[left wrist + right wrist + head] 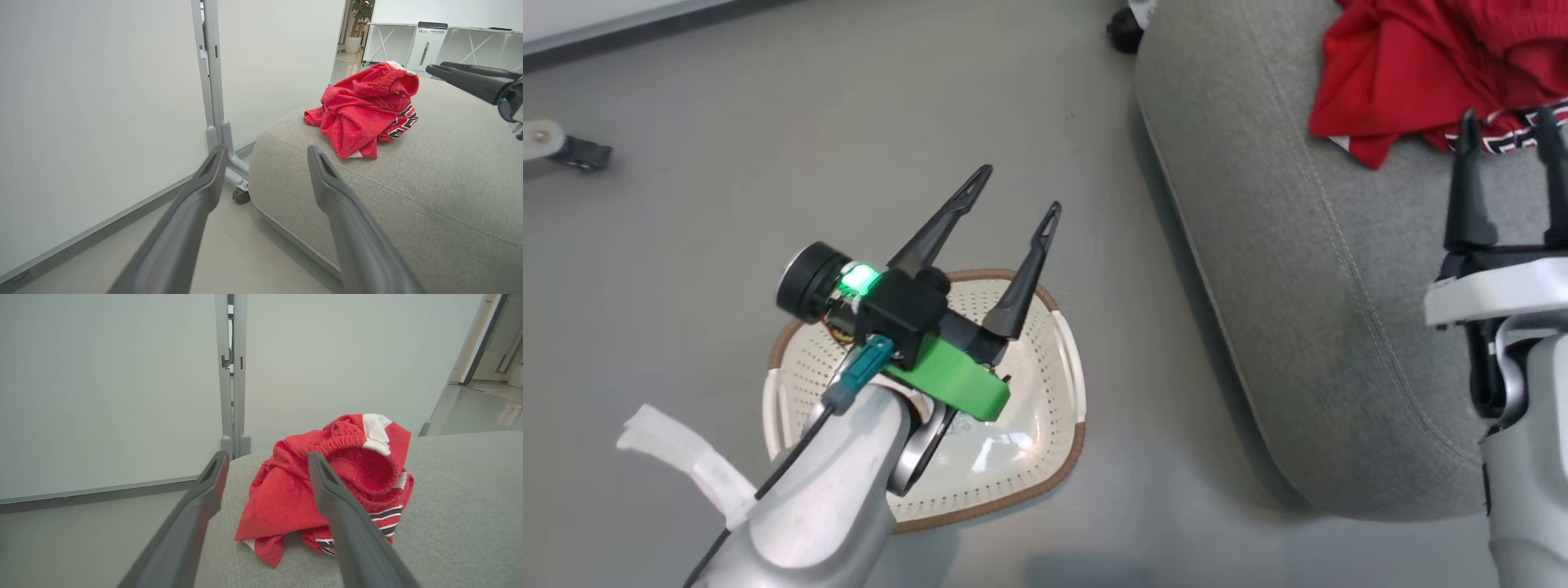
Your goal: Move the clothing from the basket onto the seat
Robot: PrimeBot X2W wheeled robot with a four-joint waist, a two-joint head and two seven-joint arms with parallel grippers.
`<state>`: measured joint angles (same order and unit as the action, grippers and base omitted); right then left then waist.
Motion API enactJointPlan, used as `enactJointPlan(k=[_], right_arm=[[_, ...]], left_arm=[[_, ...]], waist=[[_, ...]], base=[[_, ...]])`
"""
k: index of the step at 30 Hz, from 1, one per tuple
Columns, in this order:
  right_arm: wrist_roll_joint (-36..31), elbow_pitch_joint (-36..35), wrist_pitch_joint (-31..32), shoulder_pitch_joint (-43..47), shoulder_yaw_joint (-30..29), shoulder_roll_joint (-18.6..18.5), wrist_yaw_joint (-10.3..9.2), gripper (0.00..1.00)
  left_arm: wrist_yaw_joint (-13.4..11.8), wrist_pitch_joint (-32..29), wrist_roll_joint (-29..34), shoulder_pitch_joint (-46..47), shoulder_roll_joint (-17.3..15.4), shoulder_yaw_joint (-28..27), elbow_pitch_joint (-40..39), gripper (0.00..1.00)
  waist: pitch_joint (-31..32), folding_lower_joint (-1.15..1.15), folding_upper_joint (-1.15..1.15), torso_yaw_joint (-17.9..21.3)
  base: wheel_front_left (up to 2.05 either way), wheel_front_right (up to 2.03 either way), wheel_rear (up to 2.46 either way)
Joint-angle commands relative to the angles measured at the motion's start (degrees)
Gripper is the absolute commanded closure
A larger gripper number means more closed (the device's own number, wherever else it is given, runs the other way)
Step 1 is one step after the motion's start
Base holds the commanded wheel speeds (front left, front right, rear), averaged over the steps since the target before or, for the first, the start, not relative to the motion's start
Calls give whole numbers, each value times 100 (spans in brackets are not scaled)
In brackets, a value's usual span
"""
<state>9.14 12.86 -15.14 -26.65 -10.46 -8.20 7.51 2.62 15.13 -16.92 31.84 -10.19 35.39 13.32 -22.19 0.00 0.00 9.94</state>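
Plainly, two clothing pieces [1421, 73] are lying on one seat [1298, 286] at two o'clock, one basket [1045, 384] at seven; left pincer [1021, 188], right pincer [1507, 122] gaping, empty.

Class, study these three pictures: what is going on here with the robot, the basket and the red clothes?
The red clothing lies in a crumpled heap on the grey seat, held by nothing. The right gripper hangs open beside the heap; the left gripper hangs open above the basket on the floor. No cloth shows in the basket's visible part, so the job isn't done yet.
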Motion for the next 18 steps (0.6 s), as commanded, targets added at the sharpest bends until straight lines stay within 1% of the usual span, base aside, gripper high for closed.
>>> enactJointPlan(k=[1,10,18], right_arm=[[64,-73,1,137,45,18,-4,0],[115,-315,1,531,487,223,-4,0],[5,-433,1,797,788,365,-4,0]], left_arm=[[-29,0,-3,-164,11,-110,-35,0],[-32,0,46,-806,122,-964,-130,0],[-3,1,144,-1314,245,-1752,-169,0]], waist=[[318,0,0,-328],[744,0,0,-832],[1022,0,0,-1149]], base=[[0,0,0],[0,0,0],[0,0,0]])
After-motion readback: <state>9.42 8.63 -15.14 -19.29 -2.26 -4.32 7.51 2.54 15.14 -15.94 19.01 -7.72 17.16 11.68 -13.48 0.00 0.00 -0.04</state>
